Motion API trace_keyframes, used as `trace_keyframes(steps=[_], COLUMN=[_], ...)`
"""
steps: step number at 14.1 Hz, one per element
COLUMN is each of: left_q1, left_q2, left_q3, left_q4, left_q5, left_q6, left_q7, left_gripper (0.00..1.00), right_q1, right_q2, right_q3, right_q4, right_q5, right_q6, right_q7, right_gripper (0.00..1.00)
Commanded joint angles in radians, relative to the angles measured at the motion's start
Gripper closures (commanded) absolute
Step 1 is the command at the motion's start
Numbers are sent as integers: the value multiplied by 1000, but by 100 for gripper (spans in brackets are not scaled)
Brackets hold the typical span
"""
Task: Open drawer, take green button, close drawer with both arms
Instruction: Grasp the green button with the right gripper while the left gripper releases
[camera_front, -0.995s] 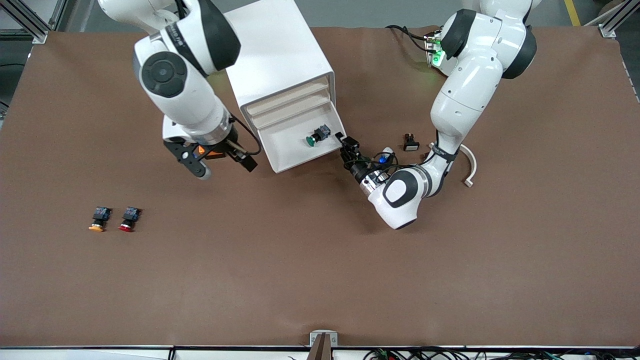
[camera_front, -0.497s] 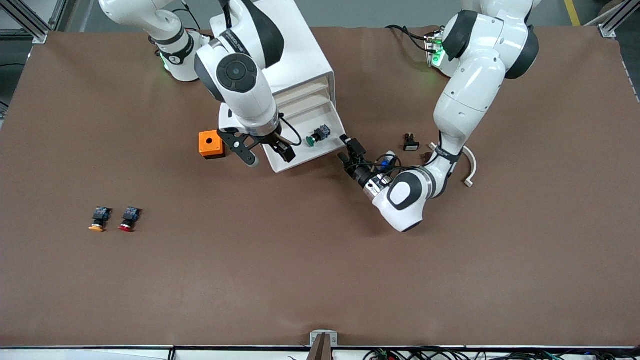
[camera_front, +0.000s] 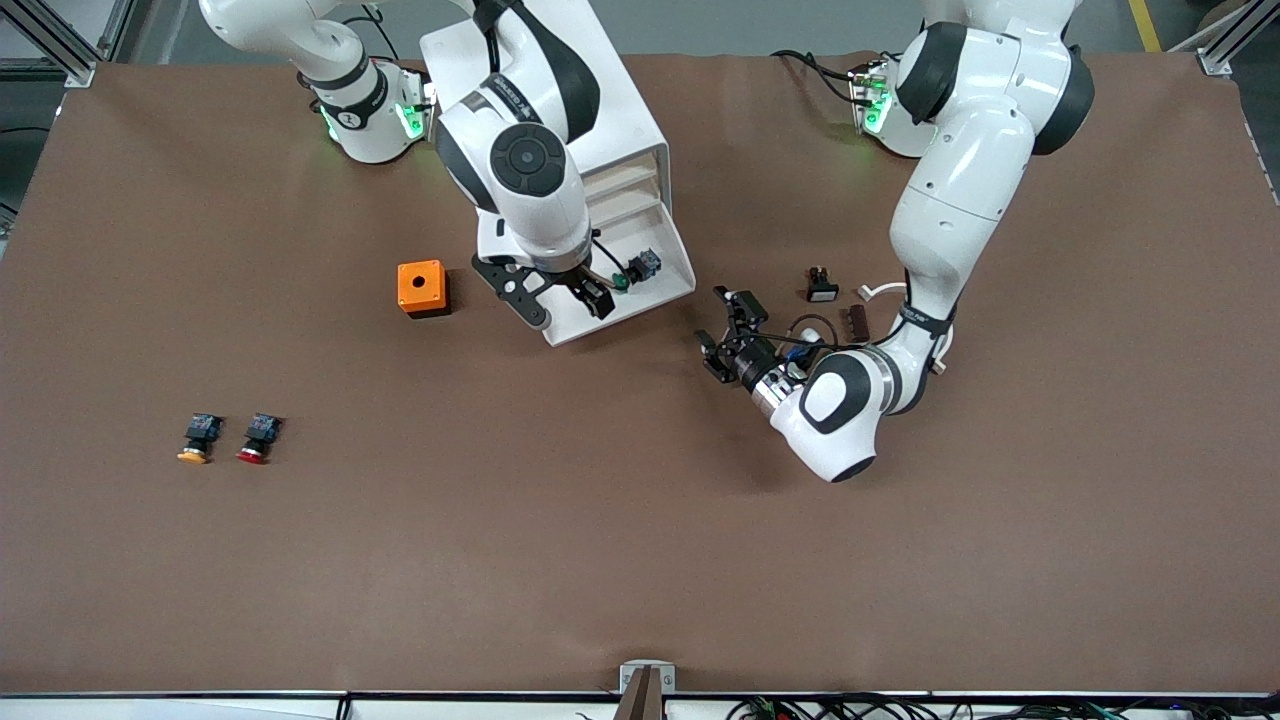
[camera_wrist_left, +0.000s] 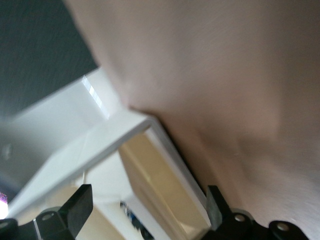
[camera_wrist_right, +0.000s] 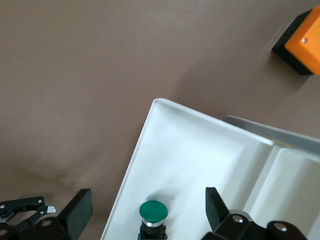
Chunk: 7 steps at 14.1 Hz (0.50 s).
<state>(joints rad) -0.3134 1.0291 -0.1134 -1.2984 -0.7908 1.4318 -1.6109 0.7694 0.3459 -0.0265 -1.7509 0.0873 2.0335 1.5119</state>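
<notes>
The lowest drawer (camera_front: 660, 292) stands pulled out of the white cabinet (camera_front: 560, 90). The green-capped button (camera_front: 632, 272) lies in it on its side. My right gripper (camera_front: 563, 303) is open over the drawer, just beside the button. In the right wrist view the button (camera_wrist_right: 153, 212) sits between the open fingers (camera_wrist_right: 80, 216) on the drawer floor (camera_wrist_right: 190, 150). My left gripper (camera_front: 728, 335) is open and empty, low over the table beside the drawer toward the left arm's end, apart from it. The left wrist view shows the drawer's side wall (camera_wrist_left: 165, 185) between its fingers (camera_wrist_left: 80, 207).
An orange box (camera_front: 421, 288) stands beside the drawer toward the right arm's end. A yellow-orange-capped button (camera_front: 198, 437) and a red-capped one (camera_front: 259, 437) lie nearer the front camera. Small parts (camera_front: 821, 285) lie by the left arm.
My right arm has swung from the orange box across to over the open drawer, uncovering the box. My left gripper has drawn back from the drawer's corner toward the front camera.
</notes>
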Motion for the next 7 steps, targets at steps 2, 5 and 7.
trace_keyframes(steps=[2,5,7], left_q1=[0,-1,-1], left_q2=[-47,-64,-72], left_q3=[14,27,26], left_q4=[-4,-4,-4], left_q5=[136,238,298], left_q6=[62,126,185], left_q7=[230,409,512], left_gripper=[0,0,0], right_q1=[46,65,77], right_q2=[47,64,67], right_q3=[-10,-10,-10], right_q4=[8,10,11], right_q5=[12,43,68], right_q6=[28,33,48], right_q7=[36,39,69], right_gripper=[0,0,0])
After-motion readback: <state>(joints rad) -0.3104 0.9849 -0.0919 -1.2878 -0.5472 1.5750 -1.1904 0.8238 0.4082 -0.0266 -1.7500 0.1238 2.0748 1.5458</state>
